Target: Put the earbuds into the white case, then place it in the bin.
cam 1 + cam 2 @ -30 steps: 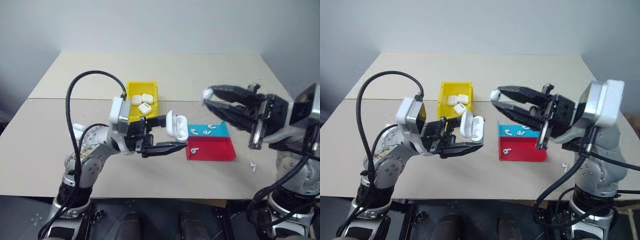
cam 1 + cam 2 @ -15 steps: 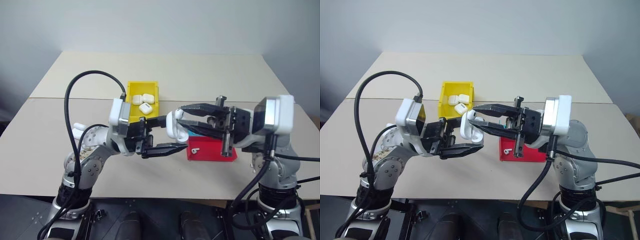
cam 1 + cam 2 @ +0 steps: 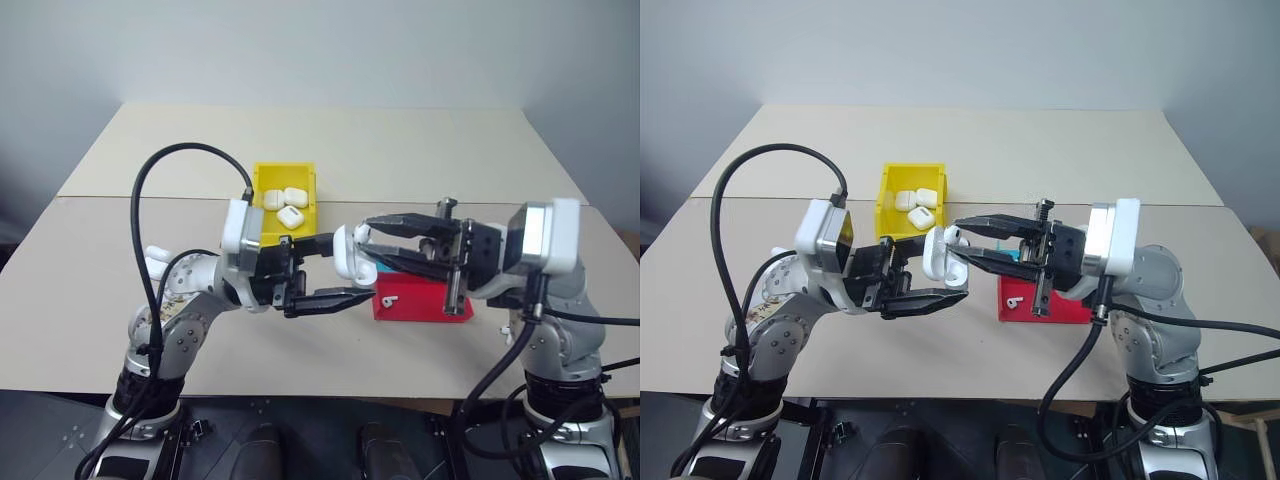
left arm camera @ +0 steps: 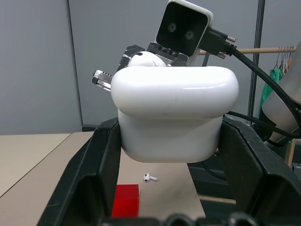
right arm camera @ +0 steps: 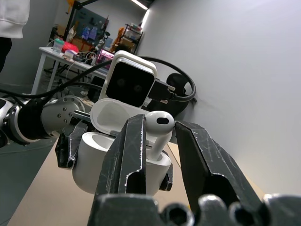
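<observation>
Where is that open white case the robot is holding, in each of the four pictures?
Left eye: white case, centre, held by left gripper.
Right eye: centre-left.
Left wrist: middle, between its fingers.
Right wrist: behind the earbud.
Shared landmark: red tray.

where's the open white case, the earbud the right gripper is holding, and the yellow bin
open white case point(image 4: 169, 117): left wrist view, front of its body
earbud point(image 5: 159, 121): right wrist view, its rounded head
yellow bin point(image 3: 303, 176): left eye view, far rim

Both arms reached inward, tips nearly meeting; left gripper point(image 3: 322, 268) stood clamped on something, right gripper point(image 3: 364, 240) pinched a small piece.
</observation>
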Controlling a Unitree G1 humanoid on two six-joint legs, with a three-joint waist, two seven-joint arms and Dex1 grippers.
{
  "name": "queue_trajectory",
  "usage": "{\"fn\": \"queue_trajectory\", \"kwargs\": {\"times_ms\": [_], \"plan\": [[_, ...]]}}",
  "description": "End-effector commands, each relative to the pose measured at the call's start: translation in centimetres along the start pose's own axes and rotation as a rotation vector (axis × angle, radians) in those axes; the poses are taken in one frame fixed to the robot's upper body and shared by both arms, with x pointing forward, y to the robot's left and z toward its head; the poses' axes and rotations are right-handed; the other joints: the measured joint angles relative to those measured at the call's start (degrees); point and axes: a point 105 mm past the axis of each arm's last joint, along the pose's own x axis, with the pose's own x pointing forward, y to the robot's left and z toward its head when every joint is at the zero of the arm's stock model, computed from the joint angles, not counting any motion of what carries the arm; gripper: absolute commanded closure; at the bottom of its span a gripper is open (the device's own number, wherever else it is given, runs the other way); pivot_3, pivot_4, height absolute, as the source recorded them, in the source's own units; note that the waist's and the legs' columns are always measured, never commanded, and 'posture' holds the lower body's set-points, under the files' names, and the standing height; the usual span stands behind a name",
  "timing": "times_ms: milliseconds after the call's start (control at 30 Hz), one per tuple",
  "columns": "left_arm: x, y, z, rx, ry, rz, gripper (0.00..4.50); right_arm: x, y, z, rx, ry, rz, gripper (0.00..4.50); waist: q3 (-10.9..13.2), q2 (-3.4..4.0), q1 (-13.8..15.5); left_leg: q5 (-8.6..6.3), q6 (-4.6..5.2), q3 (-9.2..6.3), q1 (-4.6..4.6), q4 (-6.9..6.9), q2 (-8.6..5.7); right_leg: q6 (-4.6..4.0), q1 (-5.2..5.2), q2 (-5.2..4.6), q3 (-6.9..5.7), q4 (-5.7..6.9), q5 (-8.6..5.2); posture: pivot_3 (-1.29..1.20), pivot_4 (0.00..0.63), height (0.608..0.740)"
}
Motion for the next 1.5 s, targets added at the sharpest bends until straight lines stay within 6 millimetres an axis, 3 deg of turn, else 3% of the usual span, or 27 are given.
{"fn": "queue_trajectory", "kwargs": {"times_ms": [33,133,300,433,567,767,933,1000,1267,1400,1500], "plan": [[0.3,-0.4,0.9,0.053,-0.032,-0.02,1.72,0.0,0.7,0.2,0.012,0.001,0.051,3.3,0.0,0.0,0.01,0.0,0.0,0.0,0.0,0.0,0.0,0.0,0.0,0.0,0.0,0.0,0.0,0.0,0.15,0.74],[0.3,-0.4,0.7,0.055,-0.029,-0.016,1.72,0.0,0.9,0.1,0.014,0.014,0.072,2.71,0.0,0.0,-0.02,0.0,0.0,0.0,0.0,0.0,0.0,0.0,0.0,0.0,0.0,0.0,0.0,0.0,0.15,0.74],[0.3,-0.3,0.6,0.057,-0.024,-0.012,1.72,0.0,0.7,0.2,-0.017,0.019,0.057,1.12,0.0,0.0,0.0,0.0,0.0,0.0,0.0,0.0,0.0,0.0,0.0,0.0,0.0,0.0,0.0,0.0,0.15,0.74],[-0.3,-0.2,-0.4,0.069,0.035,0.007,1.72,-0.8,0.2,0.6,-0.028,0.05,0.046,1.12,0.0,0.0,0.03,0.0,0.0,0.0,0.0,0.0,0.0,0.0,0.0,0.0,0.0,-0.01,0.0,0.0,0.15,0.74],[-2.6,-0.8,-2.5,0.108,0.148,0.003,1.72,-2.6,-1.8,0.7,0.059,0.207,0.013,1.12,0.0,0.01,-0.09,0.0,0.0,0.01,0.0,-0.01,0.0,-0.01,0.0,-0.01,0.0,-0.02,0.0,0.0,0.15,0.74],[-4.7,-2.2,-3.2,0.079,0.193,0.057,1.72,-5.7,-6.3,-2.8,0.132,0.725,-0.003,1.12,0.01,0.02,-0.27,0.0,0.0,0.06,0.02,-0.05,0.03,-0.05,-0.03,0.0,0.02,-0.03,-0.01,0.0,0.15,0.74],[-5.4,-2.8,-3.9,0.091,0.218,0.084,1.72,-6.6,-8.4,-5.5,0.122,1.038,0.159,1.12,0.03,0.04,-0.42,-0.01,0.02,0.12,-0.03,-0.08,0.05,-0.06,-0.13,-0.01,0.04,-0.08,-0.02,0.0,0.15,0.74],[-5.2,-2.7,-3.9,0.097,0.211,0.108,1.72,-6.8,-9.5,-7.6,0.111,1.16,0.202,1.12,0.03,0.04,-0.62,-0.01,0.02,0.13,-0.02,-0.07,0.05,-0.06,-0.13,-0.01,0.05,-0.06,-0.02,0.0,0.15,0.74],[-4.7,-2.6,-4.1,0.106,0.202,0.147,1.72,-6.3,-10.8,-12.9,0.158,1.352,0.275,1.12,0.05,0.06,-0.72,-0.01,0.01,0.12,-0.15,-0.08,0.04,-0.06,-0.23,-0.03,0.02,-0.06,-0.01,0.0,0.15,0.74],[-4.5,-2.6,-4.0,0.103,0.187,0.173,1.72,-5.9,-11.1,-14.4,0.199,1.359,0.225,1.12,0.05,0.07,-0.8,-0.01,0.01,0.11,-0.12,-0.08,0.04,-0.07,-0.23,-0.02,0.01,-0.01,-0.01,0.0,0.15,0.74],[-4.5,-2.7,-4.1,0.103,0.186,0.185,1.72,-6.0,-10.7,-15.1,0.21,1.361,0.226,1.75,0.06,0.09,-0.78,-0.01,0.01,0.12,-0.11,-0.08,0.05,-0.08,-0.23,-0.03,0.02,0.0,0.0,0.0,0.15,0.74]]}}
